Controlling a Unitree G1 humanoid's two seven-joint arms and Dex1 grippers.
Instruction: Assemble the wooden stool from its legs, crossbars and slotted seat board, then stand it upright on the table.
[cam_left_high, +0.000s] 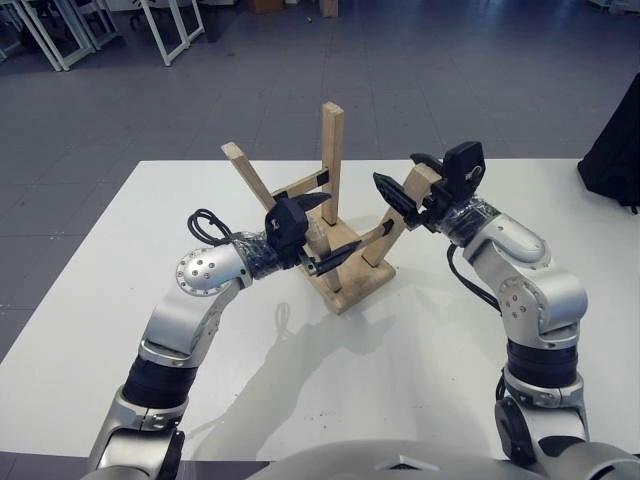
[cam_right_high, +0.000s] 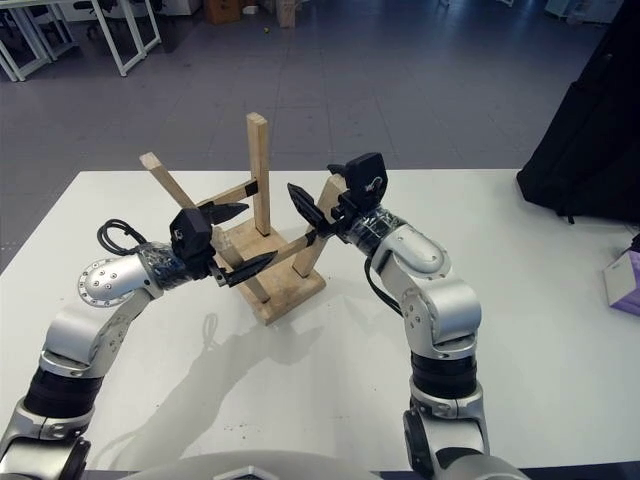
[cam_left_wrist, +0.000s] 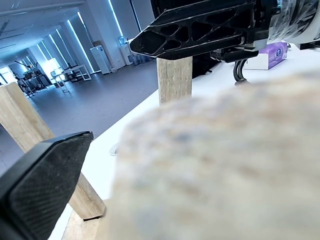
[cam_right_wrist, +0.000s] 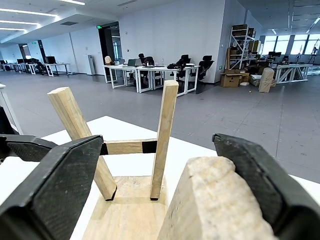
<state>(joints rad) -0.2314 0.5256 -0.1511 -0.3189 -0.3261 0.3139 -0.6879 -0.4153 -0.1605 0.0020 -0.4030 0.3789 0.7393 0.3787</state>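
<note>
You see the stool (cam_left_high: 350, 285) in pale, bare wood; its nearest leg (cam_right_wrist: 210, 200) has a rough, grainy end. The left end effector (cam_left_high: 337, 228) and right end effector (cam_left_high: 397, 170) are matt black plastic with finely textured pads (cam_right_wrist: 60, 185). The counter (cam_left_high: 100, 300) under the stool is smooth, matt white.

The wooden stool (cam_right_high: 259, 180) is upside down on the white worktop (cam_right_high: 520, 330). Its seat board (cam_right_high: 290, 288) rests on the surface and its legs (cam_right_high: 168, 183) point upward, two of them joined by a crossbar (cam_right_high: 232, 194). The left tool (cam_right_high: 242, 238) is just left of the seat board, with its fingers spread apart. Above the board's right side, the right tool (cam_right_high: 322, 195) has its fingers on either side of one leg's top. A black bag (cam_right_high: 590, 120) stands far to the right of the board.
</note>
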